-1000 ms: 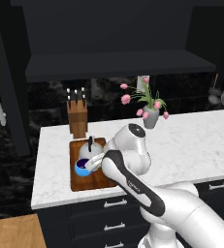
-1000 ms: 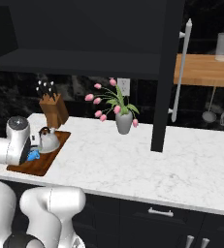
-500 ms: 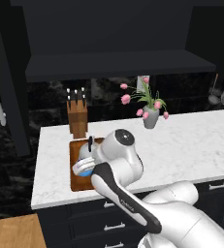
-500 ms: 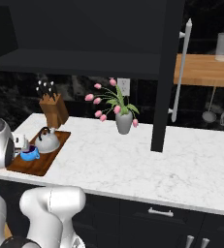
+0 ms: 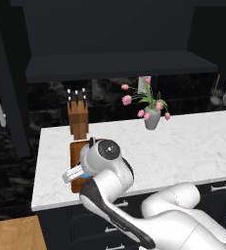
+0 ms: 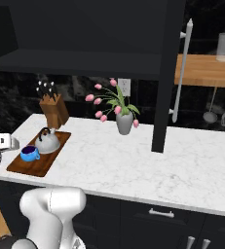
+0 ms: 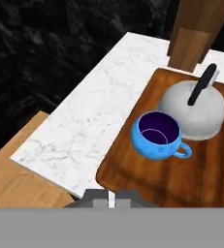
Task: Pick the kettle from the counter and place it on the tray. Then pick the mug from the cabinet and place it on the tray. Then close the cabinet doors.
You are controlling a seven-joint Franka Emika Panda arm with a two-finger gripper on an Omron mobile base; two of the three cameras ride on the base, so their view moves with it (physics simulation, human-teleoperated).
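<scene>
With kettle and mug both set down, two of three steps look done. On the tray [image 6: 24, 169], at the counter's [image 6: 133, 160] left end, the mug [image 6: 29, 153] sits near the front edge, touching the kettle [image 6: 47, 141] behind it. My gripper [image 7: 108, 196], closed and empty, hovers off the tray's front edge. Cabinet door [image 6: 165, 73] stands open; closing remains. No writing legible.

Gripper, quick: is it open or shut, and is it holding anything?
Gripper: shut, holding nothing. The mug and the kettle sit on the tray, free of it.
</scene>
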